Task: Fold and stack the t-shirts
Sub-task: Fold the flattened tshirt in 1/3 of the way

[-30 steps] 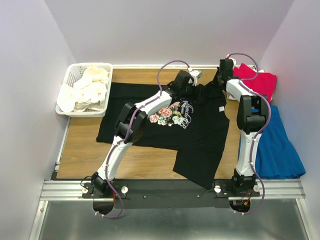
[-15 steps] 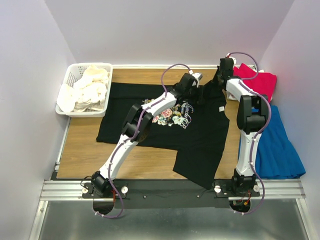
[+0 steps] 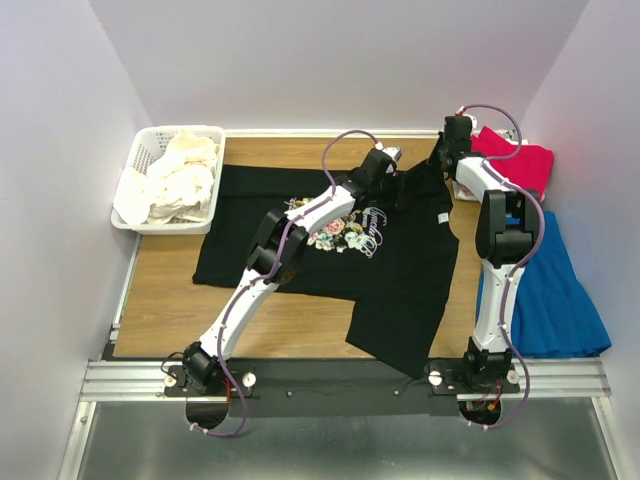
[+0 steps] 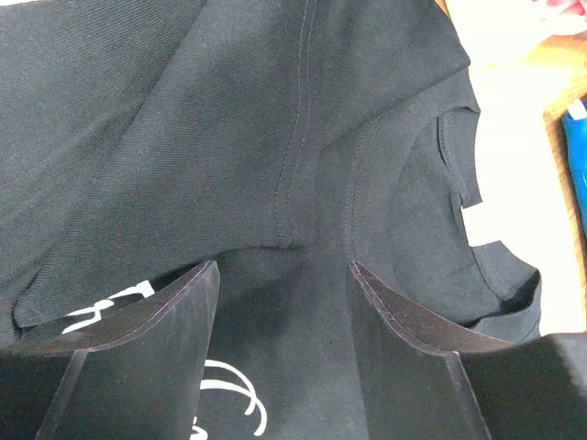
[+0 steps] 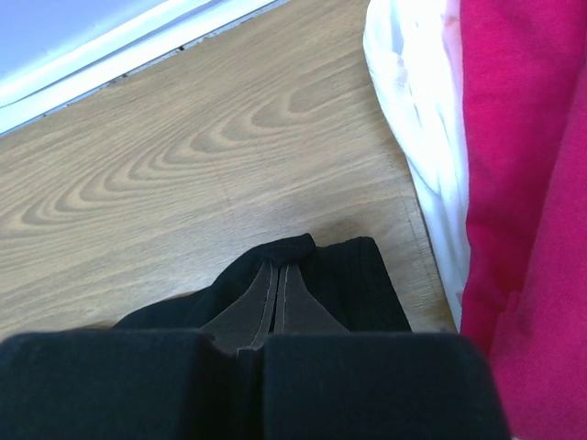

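Centre of table: black t-shirt, print up, mostly flat, lower end toward the left. It has pink roses and white lettering on the chest, and a sleeve is rumpled near the far edge. Far right corner: crimson t-shirt, bunched, beside a cream-white cloth. Far left corner: cream-white shirts heaped in basket.

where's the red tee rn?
Top view: the red t-shirt lies at the far right corner of the table, just right of the right tool, which pinches the black t-shirt, and beyond the blue cloth.
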You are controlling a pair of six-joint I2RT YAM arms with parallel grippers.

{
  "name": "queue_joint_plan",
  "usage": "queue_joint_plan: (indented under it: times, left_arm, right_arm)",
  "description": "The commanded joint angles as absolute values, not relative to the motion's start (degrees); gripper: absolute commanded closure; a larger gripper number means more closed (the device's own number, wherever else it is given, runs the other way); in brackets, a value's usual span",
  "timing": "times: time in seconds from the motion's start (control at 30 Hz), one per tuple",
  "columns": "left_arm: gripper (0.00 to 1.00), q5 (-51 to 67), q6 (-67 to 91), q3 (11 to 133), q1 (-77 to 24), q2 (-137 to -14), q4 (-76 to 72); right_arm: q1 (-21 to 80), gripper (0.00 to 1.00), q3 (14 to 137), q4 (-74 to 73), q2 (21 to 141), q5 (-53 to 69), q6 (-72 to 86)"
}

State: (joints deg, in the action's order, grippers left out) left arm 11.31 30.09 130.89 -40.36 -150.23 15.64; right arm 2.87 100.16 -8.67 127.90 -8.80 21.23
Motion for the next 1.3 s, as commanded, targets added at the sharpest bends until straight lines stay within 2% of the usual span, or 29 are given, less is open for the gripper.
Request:
queue_joint_plan:
  times: [0.0,0.53,0.63,0.77,1.07,1.1,1.17,1.2,1.27]
  left_arm:
    - [0.35,8.6,32.0,133.5,-40.8,-152.3,16.9]
    - [0.36,8.0,34.3,136.4,-40.6,-154.8,15.0]
    - [0.41,7.6,34.5,136.5,-40.5,-155.1,15.3]
    - [0.56,7.3,34.6,137.0,-40.3,-155.5,15.0]
    - [0.70,7.4,35.2,137.7,-40.1,-155.8,14.7]
    - [0.75,7.5,35.2,137.6,-40.1,-155.8,14.6]
    - [0.79,7.6,35.2,137.7,-40.0,-155.8,14.6]
    - [0.89,7.8,35.2,137.7,-39.9,-155.8,14.7]
    - [0.96,7.9,35.2,137.7,-39.8,-155.7,14.6]
  right_arm:
    - [2.4,0.99,102.0,-8.4,129.6,-7.1,22.3]
    - [2.4,0.99,95.1,-8.4,127.0,-2.7,24.8]
    - [2.5,0.99,92.9,-8.4,126.5,-1.8,25.5]
    - [2.5,0.99,90.7,-8.3,125.0,-2.1,25.6]
    - [2.5,0.99,89.8,-8.4,124.5,-1.8,25.5]
    - [2.5,0.99,89.8,-8.3,124.6,-1.9,25.5]
    - [2.5,0.99,89.8,-8.4,124.5,-1.8,25.5]
    - [2.5,0.99,89.8,-8.4,124.5,-1.8,25.5]
    - [2.5,0.99,90.0,-8.4,124.6,-1.8,25.5]
